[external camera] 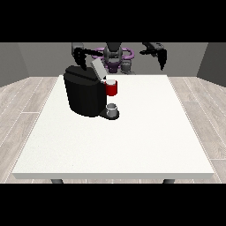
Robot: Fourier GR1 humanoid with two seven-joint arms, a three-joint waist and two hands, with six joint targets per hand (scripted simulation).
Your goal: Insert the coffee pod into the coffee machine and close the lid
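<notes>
Apparently the pod is in; the lid (97, 69) stands raised on the machine (84, 95). Hand at the view's left (80, 56), fingers unclear, should press it down.

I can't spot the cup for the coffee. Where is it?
The grey cup stands on the machine's base, at the front view's centre-left, right under the red part.

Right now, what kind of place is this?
Probably a bare test room set up as a coffee station: a white table on wood-plank floor, grey walls, and a black coffee machine with its lid up.
</notes>
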